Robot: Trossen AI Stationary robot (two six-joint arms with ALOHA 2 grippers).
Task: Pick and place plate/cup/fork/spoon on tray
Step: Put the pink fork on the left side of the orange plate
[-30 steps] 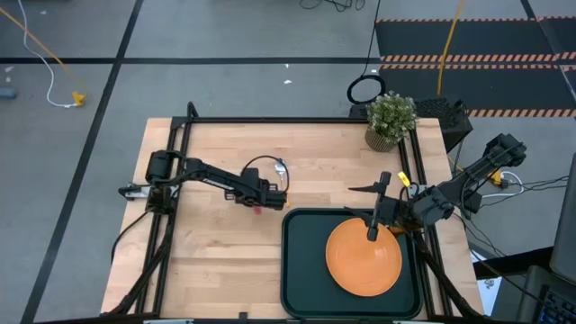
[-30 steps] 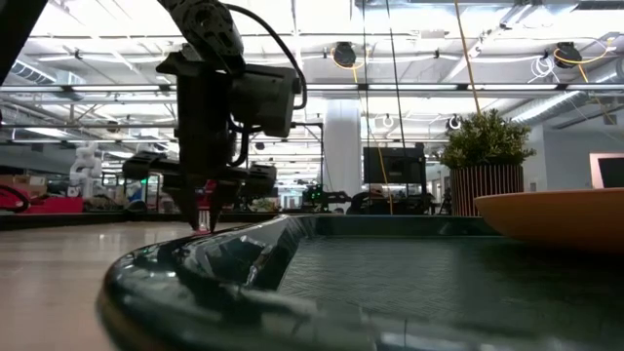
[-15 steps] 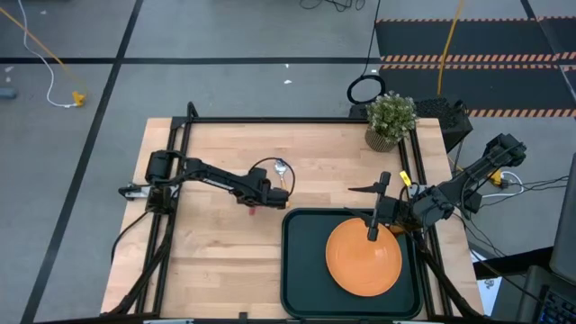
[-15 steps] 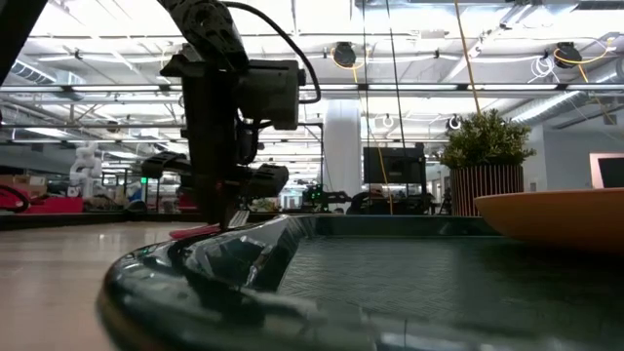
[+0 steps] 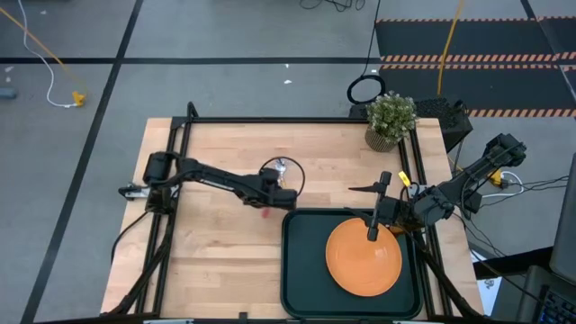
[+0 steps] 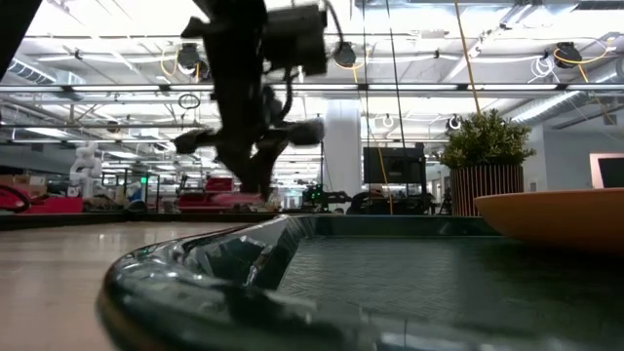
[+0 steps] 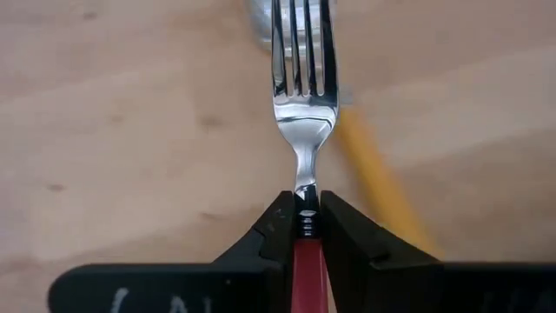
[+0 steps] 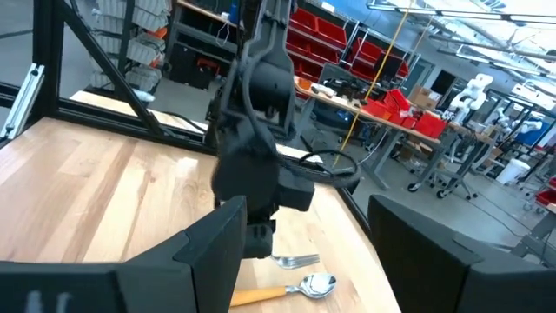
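Observation:
My left gripper [image 5: 273, 200] is shut on the fork [image 7: 304, 96], silver tines and a pink-red handle, above the table just left of the tray's far left corner. The spoon [image 7: 375, 178] lies flat on the table below the fork and also shows in the right wrist view [image 8: 291, 290]. The orange plate [image 5: 364, 256] lies flat in the dark tray [image 5: 297, 270]. My right gripper [image 5: 376, 216] is open and empty over the plate's far edge. The cup is partly in view under my right gripper. My left gripper pinches the fork between its two fingers at the tine end of the pink-red handle [image 7: 306, 252], where it meets the metal neck. The fingers come from above, pointing down. The fork is lifted clear of the table, roughly level, over the spoon.
A potted green plant [image 5: 391, 119] stands at the table's far right corner. Bare wood lies left of the tray and along the near left side. The tray's raised rim [image 6: 195, 268] rises close to the left gripper.
My left gripper has gone up and toward the table's right edge, toward the tray, still shut on the fork. The fork, whose handle lay on the table, is now lifted clear.

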